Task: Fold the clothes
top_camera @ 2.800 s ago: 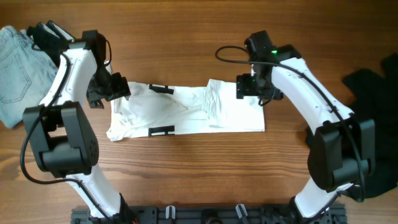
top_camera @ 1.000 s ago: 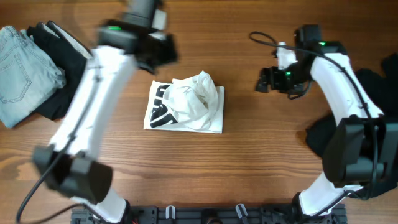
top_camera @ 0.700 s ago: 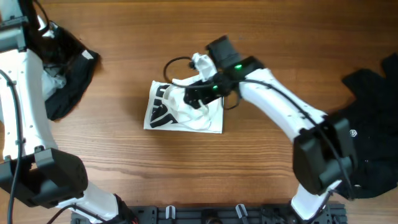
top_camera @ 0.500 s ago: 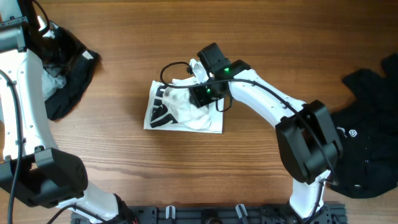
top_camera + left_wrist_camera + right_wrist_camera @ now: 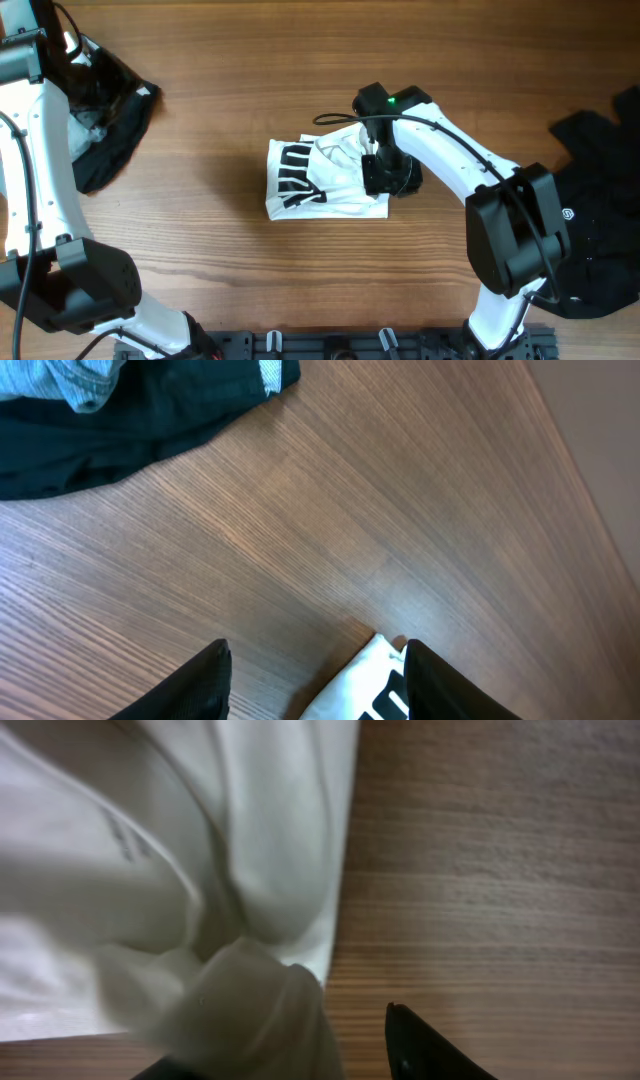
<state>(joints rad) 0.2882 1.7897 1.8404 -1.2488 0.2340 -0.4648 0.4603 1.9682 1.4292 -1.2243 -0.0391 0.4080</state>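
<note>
Folded white T-shirt (image 5: 325, 178) with black bars on the wood-grain worktop (image 5: 200, 260), right edge beneath the right jaws. Only in the right wrist view: those jaws apart, bunched fold between them, unpinched. Apart and empty, the left jaws, well clear leftward; dark garment (image 5: 130, 420) and denim (image 5: 60, 380) beyond them. Far right of the right jaws, black garment (image 5: 600, 200)

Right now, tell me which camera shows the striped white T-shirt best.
Overhead: nearly the whole folded T-shirt lies in frame, black bars showing. The left wrist view catches only one corner at its bottom edge; the right wrist view sees close white folds, no bars.
</note>
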